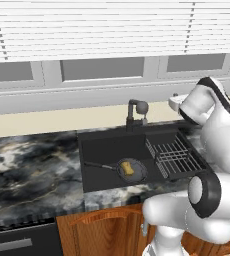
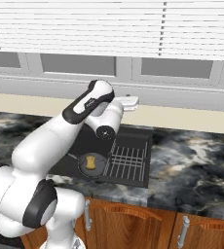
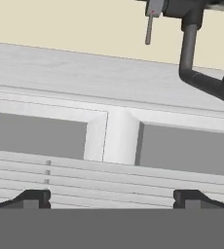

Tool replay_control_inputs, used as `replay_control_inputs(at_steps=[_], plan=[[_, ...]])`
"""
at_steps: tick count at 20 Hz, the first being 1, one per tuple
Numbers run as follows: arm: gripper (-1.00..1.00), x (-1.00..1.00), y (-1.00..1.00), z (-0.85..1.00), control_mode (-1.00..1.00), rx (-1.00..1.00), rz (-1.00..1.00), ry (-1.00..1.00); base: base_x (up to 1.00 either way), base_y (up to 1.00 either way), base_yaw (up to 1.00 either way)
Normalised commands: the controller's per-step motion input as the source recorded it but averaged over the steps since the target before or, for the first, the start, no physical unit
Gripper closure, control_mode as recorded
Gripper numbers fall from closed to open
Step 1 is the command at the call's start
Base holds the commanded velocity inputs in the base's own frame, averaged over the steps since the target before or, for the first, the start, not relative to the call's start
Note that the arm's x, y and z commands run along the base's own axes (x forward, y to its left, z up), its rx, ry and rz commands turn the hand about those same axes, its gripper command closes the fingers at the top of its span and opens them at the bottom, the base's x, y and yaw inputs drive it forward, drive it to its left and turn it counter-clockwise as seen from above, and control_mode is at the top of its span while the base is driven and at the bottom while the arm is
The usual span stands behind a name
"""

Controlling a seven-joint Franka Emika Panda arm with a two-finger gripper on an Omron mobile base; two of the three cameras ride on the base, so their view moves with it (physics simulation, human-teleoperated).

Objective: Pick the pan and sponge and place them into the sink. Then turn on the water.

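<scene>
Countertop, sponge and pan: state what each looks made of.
Countertop: polished stone, likely marble or granite, going by its swirling black-and-white veining. Sponge: soft foam, judging by its matte yellow block. Pan: dark matte metal, perhaps nonstick-coated.

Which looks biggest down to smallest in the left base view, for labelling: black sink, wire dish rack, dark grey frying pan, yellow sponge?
1. Black rectangular sink
2. Wire dish rack inside it
3. Round dark grey frying pan with its long handle
4. Small yellow sponge lying in the pan

Wire dish rack beside marble counter, blinds above
</scene>
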Motion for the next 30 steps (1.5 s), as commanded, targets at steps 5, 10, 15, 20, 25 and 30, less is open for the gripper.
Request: replay_control_inputs(at_steps=[5,10,15,20,25,30], plan=[[-1.0,0.15,0.0,-0.15,-1.0,-0.03,-0.02,-0.04,0.0,0.0,0.0],[-1.0,0.18,-0.06,-0.04,-1.0,0.0,-0.03,-0.01,0.0,0.0,0.0],[-1.0,0.2,-0.1,0.0,-1.0,0.0,-0.01,-0.02,0.0,0.0,0.0],[-1.0,0.11,-0.04,-0.05,-1.0,0.0,0.02,0.0,0.0,0.0,0.0],[-1.0,0.15,-0.14,-0.05,-1.0,0.02,0.06,0.0,0.0,0.0,0.0],[-1.0,0.18,-0.2,-0.03,-1.0,0.04,0.07,0.01,0.0,0.0,0.0]])
